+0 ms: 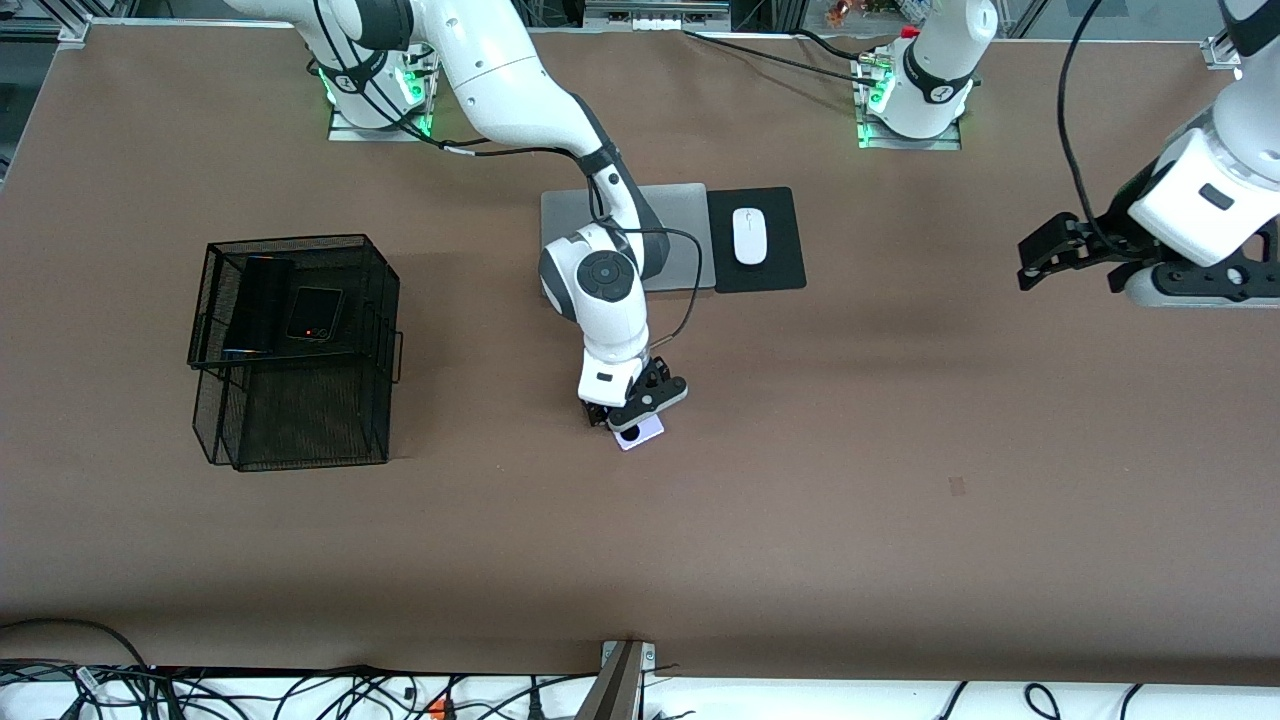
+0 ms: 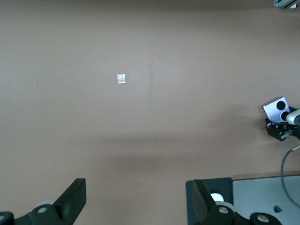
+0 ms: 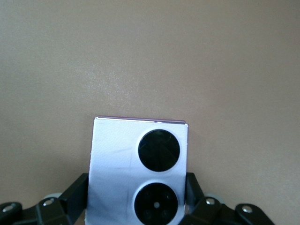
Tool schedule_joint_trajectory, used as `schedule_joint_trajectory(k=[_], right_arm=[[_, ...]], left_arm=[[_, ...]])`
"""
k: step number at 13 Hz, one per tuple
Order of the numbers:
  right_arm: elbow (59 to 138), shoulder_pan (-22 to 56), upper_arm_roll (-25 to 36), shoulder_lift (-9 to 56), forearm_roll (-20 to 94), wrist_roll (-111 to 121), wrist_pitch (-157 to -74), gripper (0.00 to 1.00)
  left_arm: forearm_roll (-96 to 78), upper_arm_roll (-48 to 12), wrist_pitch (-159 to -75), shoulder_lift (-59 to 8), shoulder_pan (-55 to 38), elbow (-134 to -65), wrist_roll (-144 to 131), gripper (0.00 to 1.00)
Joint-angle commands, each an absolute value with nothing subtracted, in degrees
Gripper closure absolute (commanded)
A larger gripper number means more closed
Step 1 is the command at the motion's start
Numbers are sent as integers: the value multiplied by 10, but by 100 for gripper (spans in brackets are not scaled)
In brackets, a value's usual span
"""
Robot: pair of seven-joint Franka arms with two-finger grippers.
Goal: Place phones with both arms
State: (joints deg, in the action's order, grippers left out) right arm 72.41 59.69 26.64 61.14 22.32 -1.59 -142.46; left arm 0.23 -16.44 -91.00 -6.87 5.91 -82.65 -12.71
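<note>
Table [image 1: 900, 420]: matt brown covering, smooth, faint sheen.
Lilac-white phone [image 3: 136, 164]: glossy pale back; two round lenses, glossy black, at 3 and 5 o'clock.
Basket [image 1: 295, 400]: fine black wire mesh, matt.
Flip phone [image 1: 314, 313] and long black slab [image 1: 258, 303]: black, slightly glossy.
Laptop [image 1: 680, 215]: brushed silver metal.
Mouse [image 1: 749, 236]: glossy white plastic, on matt black pad [image 1: 775, 270].
Arm shells [image 1: 520, 70]: glossy white plastic.

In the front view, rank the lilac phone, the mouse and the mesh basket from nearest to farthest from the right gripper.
1. Lilac phone: on the table, between the right gripper's fingers.
2. Mouse: on its black pad beside the laptop, nearer the arm bases.
3. Mesh basket: toward the right arm's end of the table.
</note>
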Motion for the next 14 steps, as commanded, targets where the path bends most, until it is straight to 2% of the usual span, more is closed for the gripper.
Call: schedule_joint_trajectory(k=[1,3,7,10,11,14], right_arm=[[712,590,265,615,230,-18,-1416,100],[712,589,295,579,230,-18,-1335,100],[718,562,373,465,237,-11,-1144,100],[720,556,468,430,233,17,-991,100],[724,556,499,430,234,43,-965,100],[794,553,572,428,238,134,-965,100]], left_arm=[[-4,-192,-921,-55,60,-841,-173,0],[-4,-193,-919,-55,61,-842,-173,0],[29,-189,-921,-58,74,-840,-155,0],[38,-187,-920,-59,116,-840,-24,0],[39,-187,-921,-60,128,-839,3,0],[38,-186,-929,-69,148,-835,19,0]])
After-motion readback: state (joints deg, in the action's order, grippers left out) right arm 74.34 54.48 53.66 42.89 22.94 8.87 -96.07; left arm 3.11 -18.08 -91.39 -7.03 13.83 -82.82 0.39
